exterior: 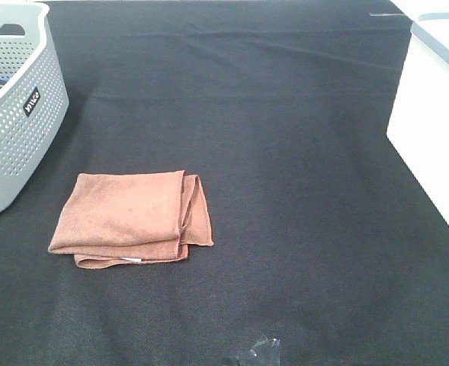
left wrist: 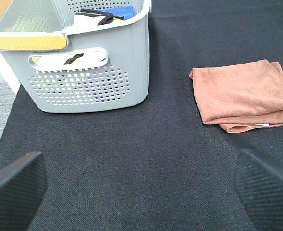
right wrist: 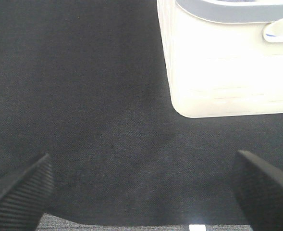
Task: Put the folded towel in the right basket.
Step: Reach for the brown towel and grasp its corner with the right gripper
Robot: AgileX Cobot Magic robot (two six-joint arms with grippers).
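Observation:
The folded brown towel [exterior: 133, 217] lies flat on the black cloth, left of centre; it also shows in the left wrist view [left wrist: 242, 94]. The white right basket [exterior: 430, 114] stands at the right edge, and its wall shows in the upper right of the right wrist view [right wrist: 227, 72]. My left gripper [left wrist: 139, 163] is open and empty, low over the cloth, short of the towel and the grey basket. My right gripper [right wrist: 142, 161] is open and empty over bare cloth, short of the white basket. Neither gripper shows clearly in the high view.
A grey perforated basket [exterior: 18, 114] stands at the left, close to the towel; the left wrist view shows its wall [left wrist: 93, 82] and blue and black items inside. The black cloth [exterior: 285, 191] covers the table.

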